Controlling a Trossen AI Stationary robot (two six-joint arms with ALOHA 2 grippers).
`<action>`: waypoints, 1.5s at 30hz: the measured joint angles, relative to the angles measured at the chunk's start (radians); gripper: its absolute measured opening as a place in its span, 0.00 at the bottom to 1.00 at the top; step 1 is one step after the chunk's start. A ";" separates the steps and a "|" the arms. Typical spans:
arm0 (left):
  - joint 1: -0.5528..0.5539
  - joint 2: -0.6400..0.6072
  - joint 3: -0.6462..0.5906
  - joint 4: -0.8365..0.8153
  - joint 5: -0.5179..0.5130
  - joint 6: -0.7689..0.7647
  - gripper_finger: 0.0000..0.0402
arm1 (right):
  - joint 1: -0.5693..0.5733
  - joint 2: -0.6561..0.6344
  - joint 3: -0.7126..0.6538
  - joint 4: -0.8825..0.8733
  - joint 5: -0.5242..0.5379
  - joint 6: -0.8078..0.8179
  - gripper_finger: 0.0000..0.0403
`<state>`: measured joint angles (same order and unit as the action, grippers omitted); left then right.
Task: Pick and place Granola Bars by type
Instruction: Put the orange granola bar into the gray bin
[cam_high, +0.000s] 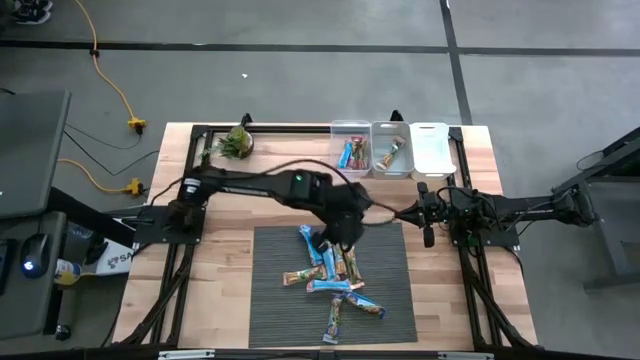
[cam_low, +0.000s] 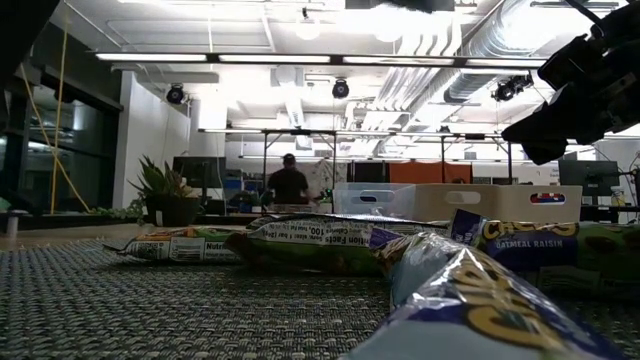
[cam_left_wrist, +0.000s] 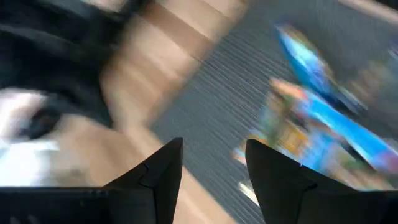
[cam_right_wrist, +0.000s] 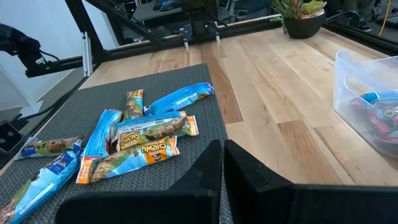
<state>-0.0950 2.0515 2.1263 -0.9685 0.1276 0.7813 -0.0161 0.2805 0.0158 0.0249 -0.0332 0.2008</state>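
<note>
Grey mat (cam_high: 280, 300): granola bars (cam_high: 335, 275) heaped; left fingers (cam_left_wrist: 208, 171) parted, empty; right fingers (cam_right_wrist: 222, 163) closed.

bench (cam_high: 230, 215): light wood top | mat (cam_high: 275, 300): grey ribbed, centred at front edge | bins (cam_high: 431, 150): three clear, side by side at rear edge, right of centre | potted plant (cam_high: 236, 142): rear edge, left of bins | person (cam_low: 289, 182): background, beyond bench
</note>
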 joint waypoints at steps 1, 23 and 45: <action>-0.008 0.024 0.002 0.037 0.014 0.031 0.43 | 0.000 -0.001 0.000 -0.004 0.000 0.000 0.00; -0.051 0.287 0.007 0.010 0.023 0.570 0.35 | 0.000 0.036 0.000 -0.004 0.000 0.000 0.00; -0.076 0.349 0.003 0.136 0.070 0.318 0.40 | 0.000 0.052 0.000 -0.005 0.000 0.000 0.00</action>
<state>-0.1715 2.4003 2.1296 -0.8328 0.1980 1.0990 -0.0158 0.3325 0.0161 0.0203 -0.0330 0.2008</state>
